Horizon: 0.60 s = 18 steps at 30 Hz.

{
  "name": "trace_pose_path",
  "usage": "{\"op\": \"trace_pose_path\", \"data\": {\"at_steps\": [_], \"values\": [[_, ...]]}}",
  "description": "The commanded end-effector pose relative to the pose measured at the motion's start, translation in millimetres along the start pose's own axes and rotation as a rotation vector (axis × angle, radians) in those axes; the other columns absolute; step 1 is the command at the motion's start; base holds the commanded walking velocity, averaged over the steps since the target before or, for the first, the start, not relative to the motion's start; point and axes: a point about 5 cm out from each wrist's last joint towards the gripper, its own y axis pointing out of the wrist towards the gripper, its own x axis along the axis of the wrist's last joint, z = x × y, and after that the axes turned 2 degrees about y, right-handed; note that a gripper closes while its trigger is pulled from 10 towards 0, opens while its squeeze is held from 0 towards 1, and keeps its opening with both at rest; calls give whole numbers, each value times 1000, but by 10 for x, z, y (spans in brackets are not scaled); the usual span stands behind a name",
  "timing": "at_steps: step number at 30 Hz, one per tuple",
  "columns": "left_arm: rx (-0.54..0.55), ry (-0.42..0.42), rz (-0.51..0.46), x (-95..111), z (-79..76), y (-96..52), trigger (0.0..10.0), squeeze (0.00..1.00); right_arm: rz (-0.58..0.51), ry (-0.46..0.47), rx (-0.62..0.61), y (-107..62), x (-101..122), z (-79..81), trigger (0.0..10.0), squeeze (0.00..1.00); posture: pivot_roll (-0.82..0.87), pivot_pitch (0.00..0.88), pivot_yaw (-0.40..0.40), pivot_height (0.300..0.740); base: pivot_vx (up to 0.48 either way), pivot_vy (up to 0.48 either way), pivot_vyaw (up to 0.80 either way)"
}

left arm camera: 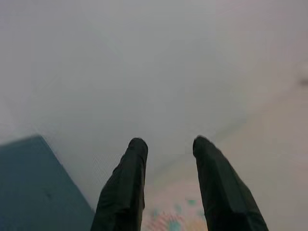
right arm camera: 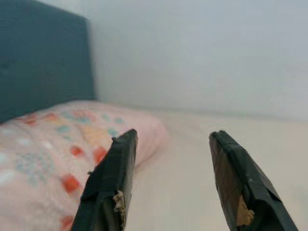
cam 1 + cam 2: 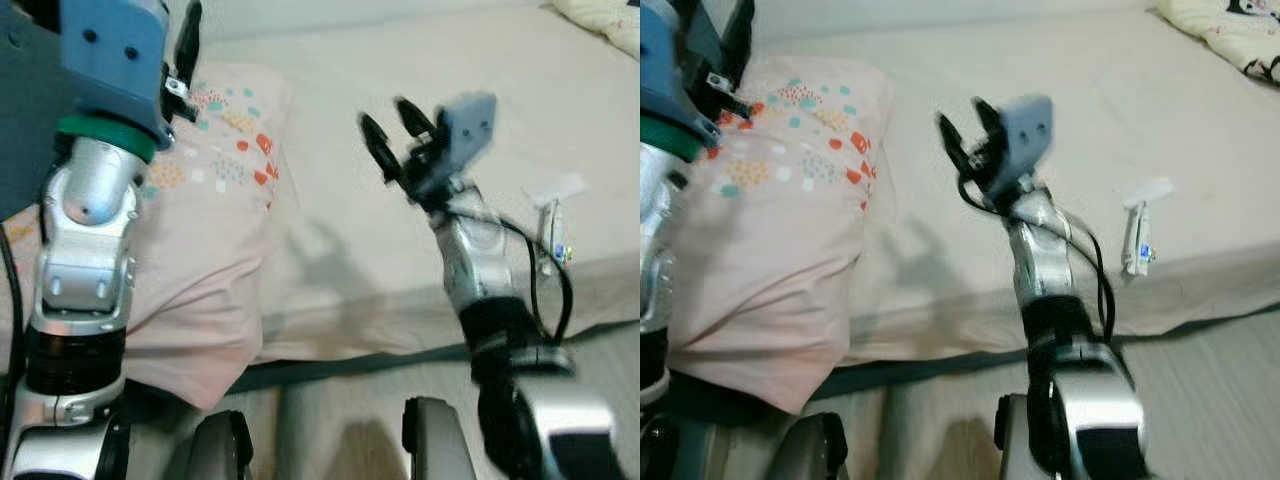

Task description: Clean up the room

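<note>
My right gripper [image 3: 392,122] hovers mid-frame over the bed [image 3: 420,230], fingers apart, empty. Left gripper [image 1: 166,159] fingers apart above the pillow [image 3: 215,230], left of frame. Small white item [image 3: 1137,235], maybe a tube, at right.

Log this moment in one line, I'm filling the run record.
left gripper: open, raised over pink pillow | right gripper: open, empty, above bed | white packet: near bed edge

Beige bed [image 3: 420,200]: pink patterned pillow [image 3: 215,230] at head, small white item [image 3: 555,235] near edge.
</note>
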Motion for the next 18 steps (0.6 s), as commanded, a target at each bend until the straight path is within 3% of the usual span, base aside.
{"op": "trace_pose_path", "data": {"at_steps": [1, 3, 5, 7, 9, 13, 18], "values": [[-66, -12, 112, -212, -91, -97, 10000, 0, 43, 8, -86, -158, -114, -13, 10000, 0, -40, 143, 158, 530, 0, 0, 0], [-119, -32, 226, -393, -162, -213, 10000, 0, 90, 5, -156, -346, -242, -59, 10000, 0, -44, 139, 159, 530, 0, 0, 0], [-131, -40, 253, -434, -177, -246, 10000, 0, 98, 3, -166, -393, -265, -65, 10000, 0, -44, 139, 159, 530, 0, 0, 0], [-159, -72, 392, -646, -209, -460, 10000, 0, 126, -53, -147, -583, -334, -42, 10000, 0, -50, 137, 158, 530, 0, 0, 0], [-165, -43, 527, -866, -185, -657, 10000, 0, 118, -117, -121, -675, -307, -30, 10000, 0, -61, 137, 156, 530, 0, 0, 0], [-101, 6, 702, -1167, -1, -915, 10000, 0, 47, -175, -102, -621, -76, -45, 10000, 0, -81, 139, 147, 530, 0, 0, 0], [-118, 33, 743, -1278, 129, -1105, 10000, 0, 17, -195, -66, -525, 62, -2, 10000, 0, -78, 143, 138, 530, 0, 0, 0]]}}
